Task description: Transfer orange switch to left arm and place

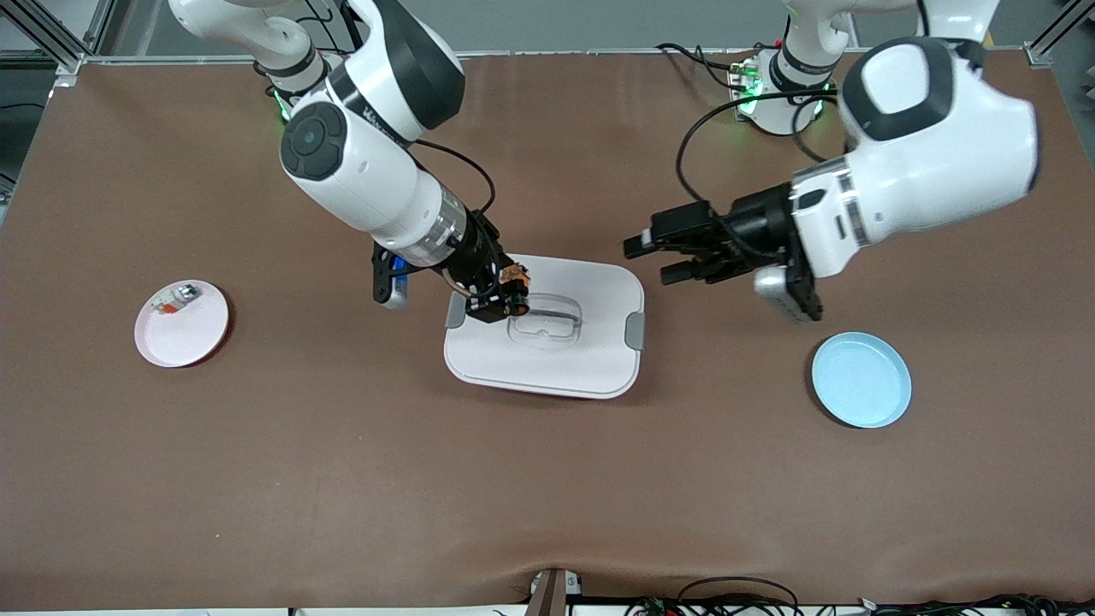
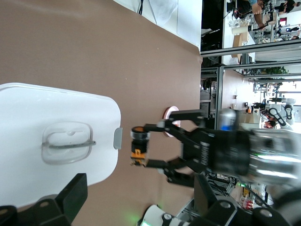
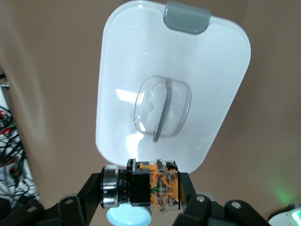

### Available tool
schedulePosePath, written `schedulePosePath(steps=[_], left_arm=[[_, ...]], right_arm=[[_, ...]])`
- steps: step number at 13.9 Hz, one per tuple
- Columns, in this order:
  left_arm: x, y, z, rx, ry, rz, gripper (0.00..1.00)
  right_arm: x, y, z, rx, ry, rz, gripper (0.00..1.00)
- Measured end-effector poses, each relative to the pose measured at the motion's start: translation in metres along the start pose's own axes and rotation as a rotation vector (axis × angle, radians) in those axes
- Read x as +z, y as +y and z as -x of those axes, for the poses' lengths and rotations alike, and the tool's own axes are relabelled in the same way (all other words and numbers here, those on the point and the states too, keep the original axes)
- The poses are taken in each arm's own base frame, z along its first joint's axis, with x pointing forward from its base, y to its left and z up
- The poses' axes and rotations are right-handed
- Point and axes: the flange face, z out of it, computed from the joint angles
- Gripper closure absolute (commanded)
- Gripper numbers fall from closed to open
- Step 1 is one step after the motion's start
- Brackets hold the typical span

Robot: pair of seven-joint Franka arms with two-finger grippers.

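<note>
Work surface: a table (image 1: pixel 342 479) covered in brown matting. The white box (image 1: pixel 590 359) lies at its centre, lid latched. A pink plate (image 1: pixel 192 338) sits at nine o'clock from the box, holding a small clear-white part (image 1: pixel 175 299). A light blue plate (image 1: pixel 861 381) sits at four o'clock.

We see a plain brown table (image 1: pixel 257 479), a white box (image 1: pixel 590 359) with grey latches (image 1: pixel 634 330), a pink plate (image 1: pixel 192 338), a light blue plate (image 1: pixel 861 380), a black-and-orange switch (image 3: pixel 150 182), and white arms (image 1: pixel 376 184) with black end effectors (image 1: pixel 500 299).
</note>
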Motion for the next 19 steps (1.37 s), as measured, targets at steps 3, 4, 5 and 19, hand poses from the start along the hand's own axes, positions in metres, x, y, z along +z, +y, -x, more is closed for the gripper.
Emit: schedulePosePath(steps=[3, 4, 5, 19], left_arm=[[0.035, -0.013, -0.002, 0.03, 0.015, -0.003, 0.0], [0.042, -0.016, -0.003, 0.041, 0.023, -0.004, 0.0], [0.048, -0.017, -0.003, 0.048, 0.029, -0.005, 0.0], [0.079, -0.017, 0.002, 0.127, 0.047, -0.013, 0.0]], right_arm=[[-0.016, -0.002, 0.023, 0.048, -0.082, -0.012, 1.0], [-0.022, -0.003, 0.028, 0.058, -0.103, -0.018, 1.0], [-0.027, -0.004, 0.031, 0.065, -0.115, -0.026, 1.0], [-0.014, -0.013, 0.064, 0.114, -0.154, -0.05, 1.0]])
